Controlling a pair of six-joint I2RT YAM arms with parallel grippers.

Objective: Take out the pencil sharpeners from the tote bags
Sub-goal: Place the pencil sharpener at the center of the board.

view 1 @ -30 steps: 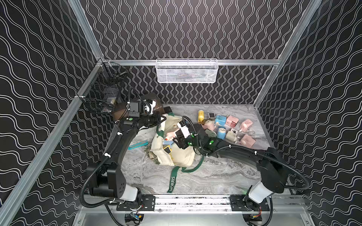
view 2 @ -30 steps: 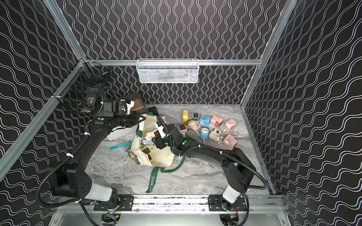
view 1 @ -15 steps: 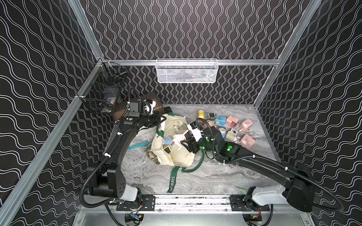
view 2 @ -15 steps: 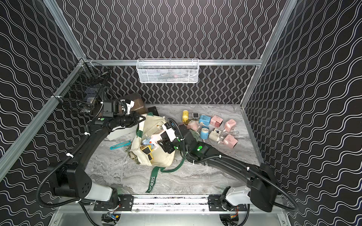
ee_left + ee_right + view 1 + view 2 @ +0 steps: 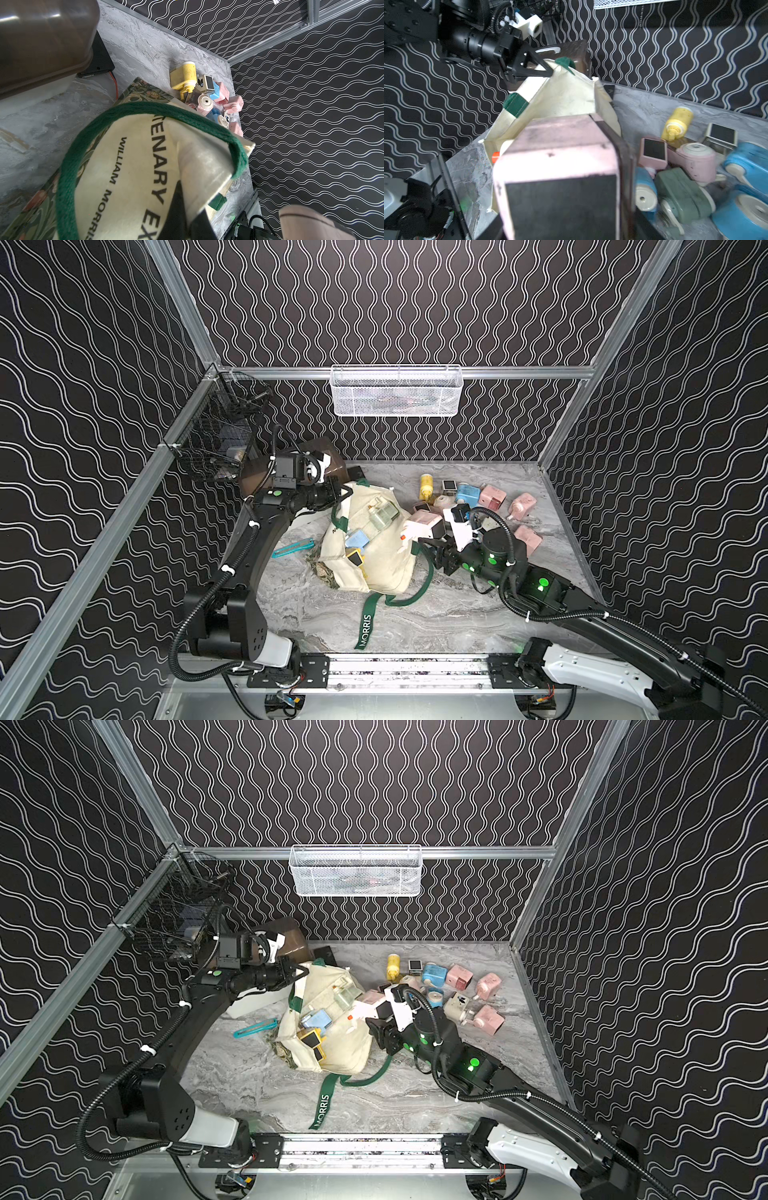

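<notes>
In both top views the widest free table point(image 5: 457, 622) lies across the lower middle of the frame, crossed only by the green strap point(image 5: 365, 626). The tote bag point(image 5: 382, 568) fills the centre. Its mouth, at upper centre, is lifted by the left gripper point(image 5: 344, 492) clamped on the rim, so that arm bars entry from the upper left. The right gripper point(image 5: 424, 537), clamped on a pink sharpener point(image 5: 419, 522), stands at the mouth's right edge. Loose pencil sharpeners point(image 5: 491, 497) crowd the upper right; a teal tool point(image 5: 293, 547) and a brown-lidded box point(image 5: 295, 938) crowd the left
</notes>
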